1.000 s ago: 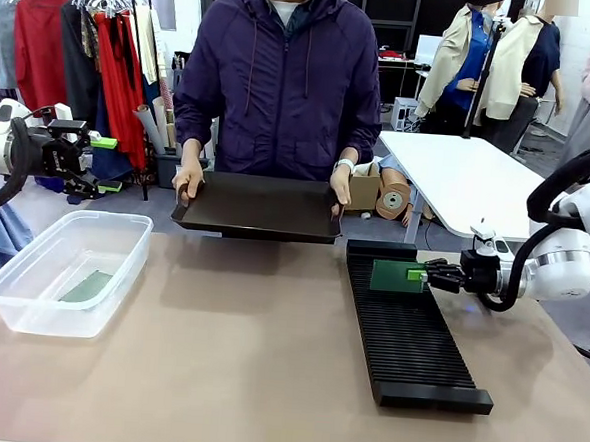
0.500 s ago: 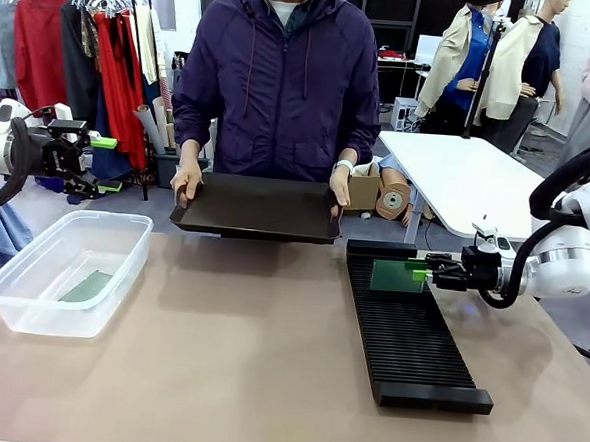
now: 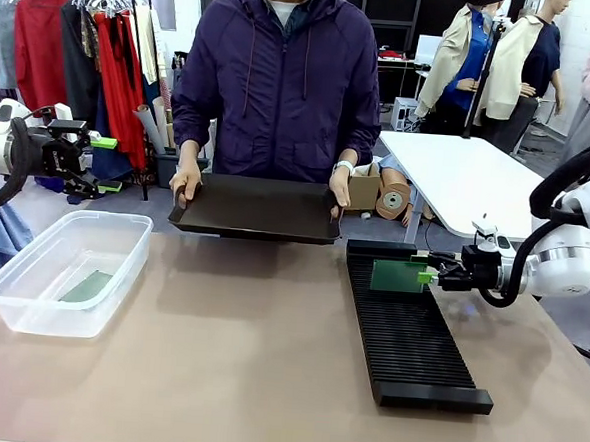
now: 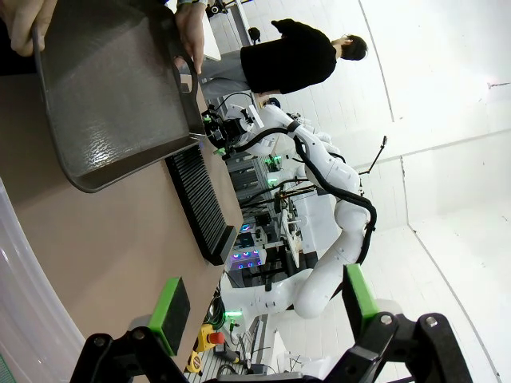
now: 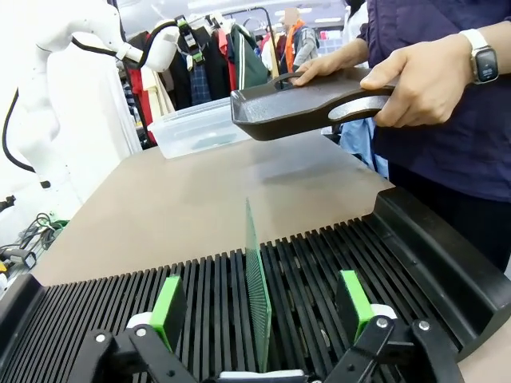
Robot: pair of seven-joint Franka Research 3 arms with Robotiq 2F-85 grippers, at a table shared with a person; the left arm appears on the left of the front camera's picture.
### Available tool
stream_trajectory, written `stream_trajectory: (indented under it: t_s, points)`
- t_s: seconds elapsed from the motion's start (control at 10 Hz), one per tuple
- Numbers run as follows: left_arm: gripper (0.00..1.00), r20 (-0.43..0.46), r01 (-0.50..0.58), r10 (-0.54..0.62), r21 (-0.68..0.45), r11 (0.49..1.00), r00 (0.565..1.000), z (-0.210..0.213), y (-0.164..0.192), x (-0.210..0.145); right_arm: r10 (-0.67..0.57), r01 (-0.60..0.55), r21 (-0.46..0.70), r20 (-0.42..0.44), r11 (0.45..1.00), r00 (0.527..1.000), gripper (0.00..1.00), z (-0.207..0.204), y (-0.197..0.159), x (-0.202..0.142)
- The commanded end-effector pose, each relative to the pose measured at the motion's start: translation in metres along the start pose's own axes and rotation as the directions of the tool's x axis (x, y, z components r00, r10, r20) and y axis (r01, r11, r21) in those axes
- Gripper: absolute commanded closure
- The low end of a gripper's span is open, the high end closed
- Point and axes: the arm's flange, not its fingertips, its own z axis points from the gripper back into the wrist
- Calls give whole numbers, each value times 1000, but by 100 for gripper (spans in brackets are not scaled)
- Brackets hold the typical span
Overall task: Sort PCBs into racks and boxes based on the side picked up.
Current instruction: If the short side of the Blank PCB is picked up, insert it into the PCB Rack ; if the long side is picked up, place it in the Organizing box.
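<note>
Right gripper [image 5: 259, 319] open, a PCB [image 5: 256, 291] upright between its pads.
The PCB stands in a slot of the rack [image 3: 408, 333]; the arm should draw straight back without touching it. Left gripper [image 4: 263, 311] is open, empty.

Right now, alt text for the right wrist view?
A green PCB stands on edge in a slot of the black rack, between the open green-padded fingers of the right end effector. Beyond, a person's hands hold a black tray above the table; a clear box sits farther back.
</note>
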Motion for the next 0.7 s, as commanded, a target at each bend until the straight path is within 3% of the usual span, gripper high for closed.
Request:
stream_trajectory:
  t_s: [0.0,0.6]
  points:
    - [0,0,0,0,9,1000,1000,1,-2,-2,0,0,-5,6,1000,1000,0,2,0,0]
    - [0,0,0,0,9,1000,1000,1,-2,-2,0,0,-5,6,1000,1000,0,2,0,0]
